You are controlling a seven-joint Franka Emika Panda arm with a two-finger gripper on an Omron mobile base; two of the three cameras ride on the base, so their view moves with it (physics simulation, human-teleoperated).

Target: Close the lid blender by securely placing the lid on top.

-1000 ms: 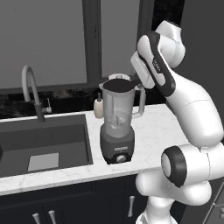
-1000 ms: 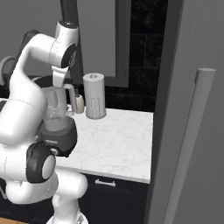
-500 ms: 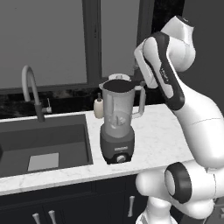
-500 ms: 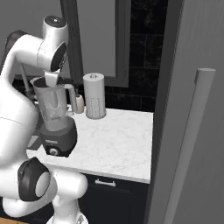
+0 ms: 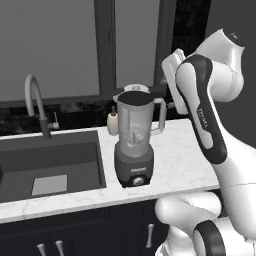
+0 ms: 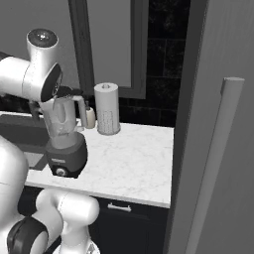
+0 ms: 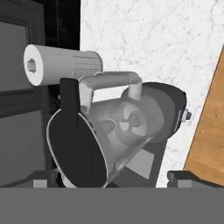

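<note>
Item: lid. Flat round matte black disc with a small tab at one edge, roughly matching the jar mouth in width. Seen in the hand view lying flat on the mouth of the blender; exact seating not clear from the base views.

Handling, judged: light, rigid, thin; little to grip on the flat face, so best taken by the rim or the tab, or pressed down from above. Matte surface probably not slippery.

Item: blender. Tall clear tapered jar, side handle, blades visible inside, on dark grey base with front knob. Stands on the white marble counter, just right of the sink, a small cream soap bottle behind it, a paper towel roll near. Jar probably top-heavy; tipping risk under sideways push.

Item: gripper. Fingers spread wide, grasping nothing, close above the jar mouth.
</note>
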